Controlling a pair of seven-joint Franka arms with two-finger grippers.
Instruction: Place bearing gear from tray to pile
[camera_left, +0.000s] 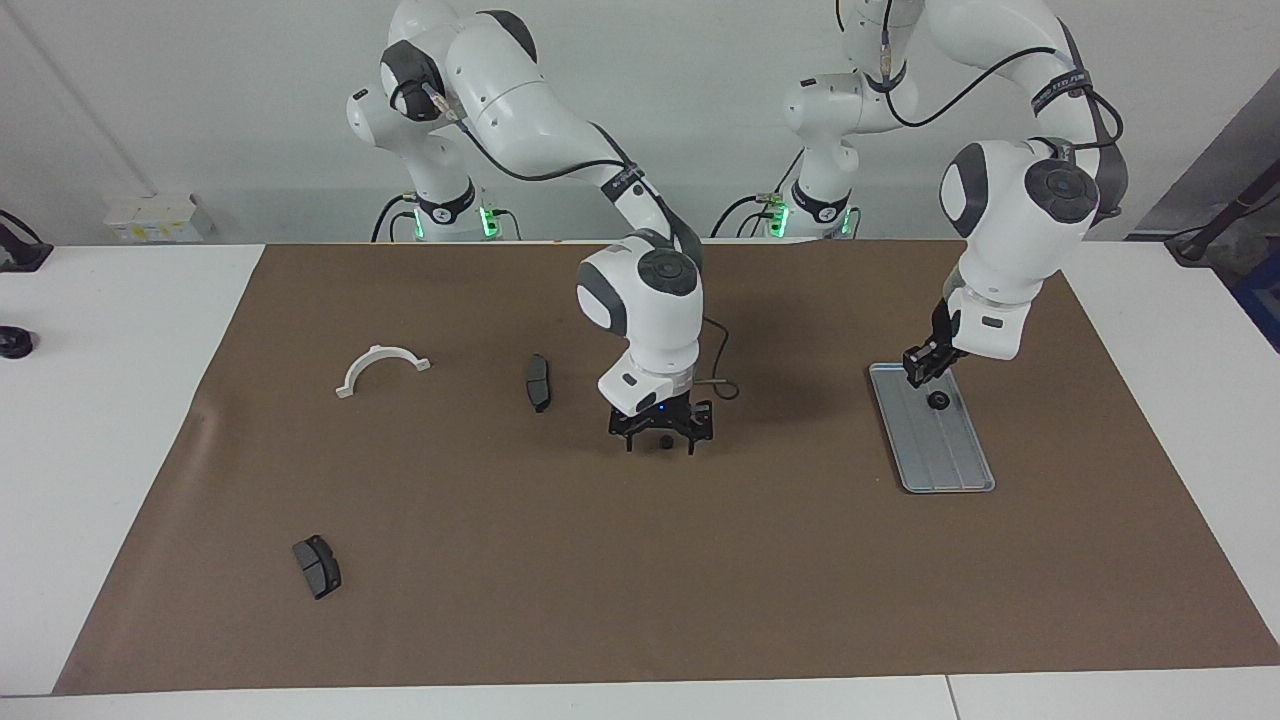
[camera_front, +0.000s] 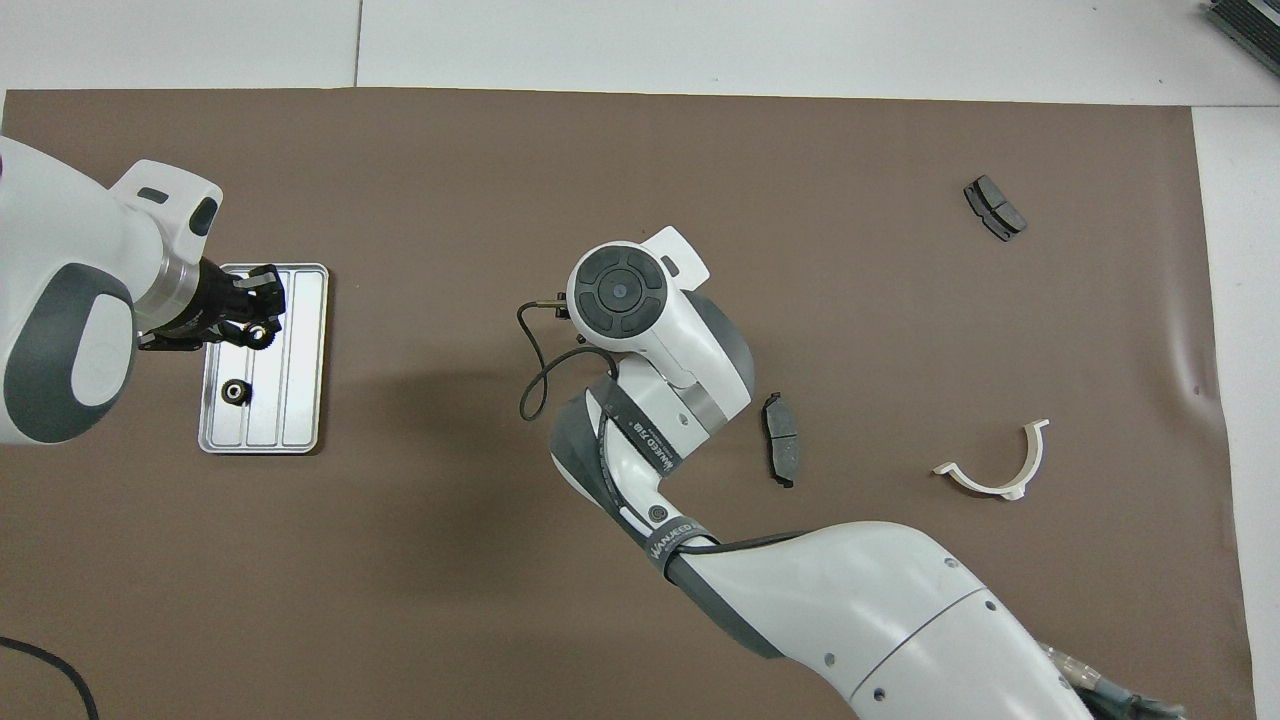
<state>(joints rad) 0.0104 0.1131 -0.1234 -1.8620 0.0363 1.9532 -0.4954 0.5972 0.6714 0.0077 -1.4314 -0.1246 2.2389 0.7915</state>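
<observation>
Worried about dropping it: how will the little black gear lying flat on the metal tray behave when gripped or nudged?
The gear looks rigid and, being so small, probably light. Lying flat on the tray, it should slide rather than roll, perhaps catching on the ridges. Its round rim might slip in a pinch.

One high camera faces the robots, another looks down; both share the mat (camera_left: 640, 560).
</observation>
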